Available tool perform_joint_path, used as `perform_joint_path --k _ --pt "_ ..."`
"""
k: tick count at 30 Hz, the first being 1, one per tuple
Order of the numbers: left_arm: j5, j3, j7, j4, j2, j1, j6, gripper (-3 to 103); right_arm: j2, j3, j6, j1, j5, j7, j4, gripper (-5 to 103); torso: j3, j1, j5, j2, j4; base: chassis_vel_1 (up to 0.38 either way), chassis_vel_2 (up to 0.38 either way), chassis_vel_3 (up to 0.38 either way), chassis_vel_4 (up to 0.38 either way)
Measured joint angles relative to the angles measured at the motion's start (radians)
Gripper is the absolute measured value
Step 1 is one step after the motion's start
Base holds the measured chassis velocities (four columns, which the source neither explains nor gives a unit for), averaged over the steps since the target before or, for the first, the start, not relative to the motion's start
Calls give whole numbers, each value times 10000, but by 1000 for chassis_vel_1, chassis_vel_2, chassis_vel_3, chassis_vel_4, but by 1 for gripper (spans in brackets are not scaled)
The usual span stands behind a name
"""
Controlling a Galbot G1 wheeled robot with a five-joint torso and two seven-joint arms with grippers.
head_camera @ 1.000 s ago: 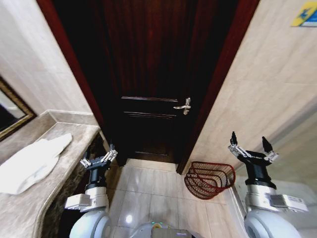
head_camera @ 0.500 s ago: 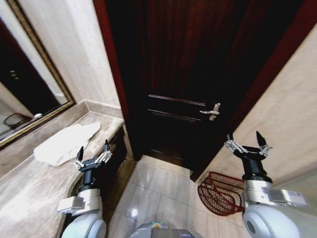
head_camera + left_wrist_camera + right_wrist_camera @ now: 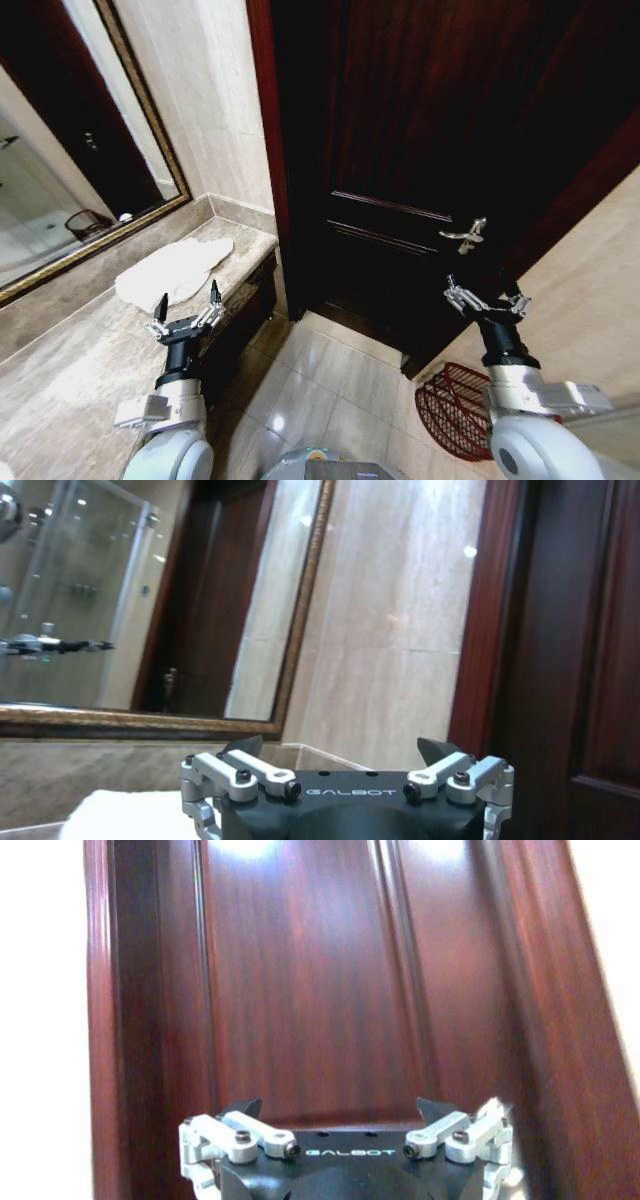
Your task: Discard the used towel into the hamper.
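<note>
Facing a bathroom counter [image 3: 60, 370], with the grasp not yet begun (judging by both claws carrying nothing). Left gripper [image 3: 187, 305] hovering released above the counter edge, fingers spread and pointing forward; right gripper [image 3: 484, 294] likewise hanging released, out in front of the dark wooden door [image 3: 440, 130].

Towel [image 3: 170, 270] lying crumpled and white on the counter just beyond the left gripper, a little to its outer side, touching nothing but the stone. Hamper [image 3: 452, 410] standing on the floor tiles below the right gripper, tipped against the wall, partly hidden behind that arm.

Probably calling next for lowering and reaching the left gripper forward onto the towel, pinching a fold, then carrying it across the body toward the hamper.

Framed mirror [image 3: 70, 150] hanging on the wall behind the towel, well beyond the left gripper; silver door handle [image 3: 465, 236] sitting just above the right gripper. Nothing blocking the towel itself; the counter's front edge and the wide gap over to the hamper looking like the awkward parts.
</note>
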Motion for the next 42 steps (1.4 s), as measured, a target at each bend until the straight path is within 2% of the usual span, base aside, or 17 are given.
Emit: perform_joint_path --k 4,9,16,19,28,32,35,37,39,42 --pt "-30 -30 -152 -1 -92 -5 50 100 -62 -216 -459 124 487 278 0 100 0 0 0 0 2 50 55 56 53" --pt "-35 -135 -220 -1 -236 -17 94 100 -140 -178 -721 277 12 563 0 100 0 0 1 0 4 45 40 47 46" --pt "-5 -69 -190 47 -429 -14 108 100 -275 -61 -802 333 -209 403 0 100 0 0 0 0 1 0 0 0 0" --pt "13 -6 -263 72 -600 -12 112 100 -351 -8 -902 359 62 192 0 100 0 0 1 0 2 0 0 0 0" --pt "-72 -245 -741 10 -613 -27 507 100 -472 63 -490 688 447 208 -28 100 0 0 0 0 2 0 0 0 0" --pt "-120 -380 -775 7 -605 -29 573 100 -520 68 -395 773 437 232 -137 100 0 0 0 0 3 0 0 0 0" --pt "-125 -492 -565 6 -447 -12 536 100 -520 44 -385 815 440 272 -159 100 0 0 0 0 3 0 0 0 0" --pt "-52 -750 -141 64 -97 -12 351 100 -548 31 -312 825 433 264 -191 100 0 0 2 1 3 0 0 0 0" --pt "271 -1056 79 215 158 -53 187 100 -584 40 -138 824 392 211 -239 100 0 0 -2 0 2 0 0 0 0" --pt "1481 -1909 618 742 584 -270 -548 100 -577 163 311 873 124 179 -382 100 0 0 -2 0 0 0 0 0 0"
